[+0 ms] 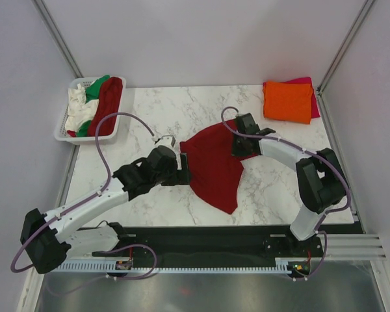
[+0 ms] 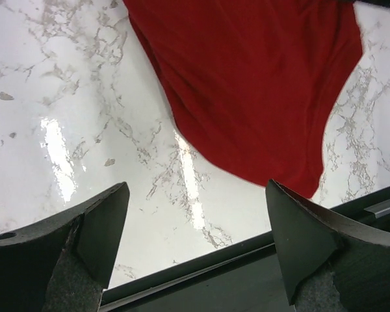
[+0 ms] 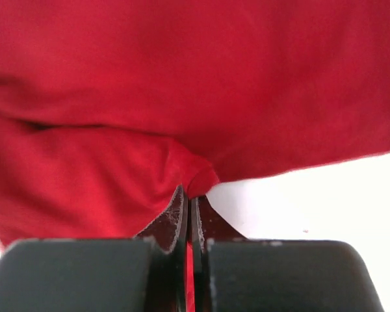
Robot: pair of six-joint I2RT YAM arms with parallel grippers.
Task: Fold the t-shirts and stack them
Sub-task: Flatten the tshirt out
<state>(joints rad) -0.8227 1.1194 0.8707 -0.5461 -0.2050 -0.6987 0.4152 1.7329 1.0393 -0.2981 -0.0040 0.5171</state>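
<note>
Far left, the basket (image 1: 62, 129) holds white, green and dark red t-shirts (image 1: 103, 97) in a heap. My left gripper (image 1: 181, 170) hangs spread wide just beside the dark red t-shirt (image 1: 214, 170), rumpled mid-table, my right gripper (image 3: 188, 195) pinched tight on its right edge. Far right, the orange t-shirt (image 1: 287, 101) lies folded on the magenta t-shirt (image 1: 310, 88).

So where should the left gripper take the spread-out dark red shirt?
Pinch the dark red shirt at its free left edge, coming low from the left: it lies flat there on the table, the open left gripper is nearest, and the right gripper pinches the opposite edge.
</note>
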